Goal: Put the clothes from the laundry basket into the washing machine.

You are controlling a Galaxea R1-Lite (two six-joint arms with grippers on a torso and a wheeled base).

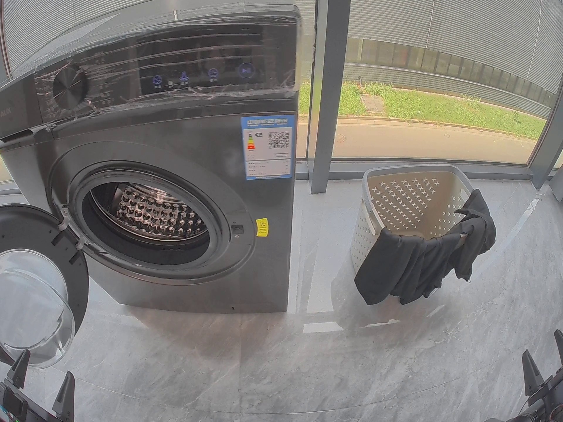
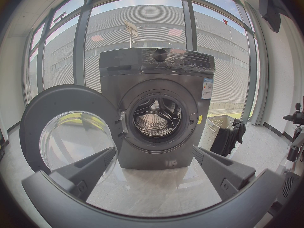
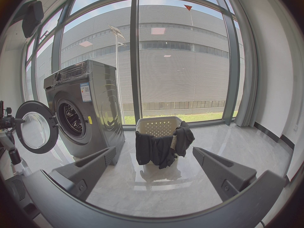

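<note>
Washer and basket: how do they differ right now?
The washer is dark grey and taller; the basket is cream, perforated and low. The washer opens at the front, door swung wide; the basket opens on top. The washer's drum looks empty; dark clothes drape over the basket's rim. Both stand by the window.
</note>
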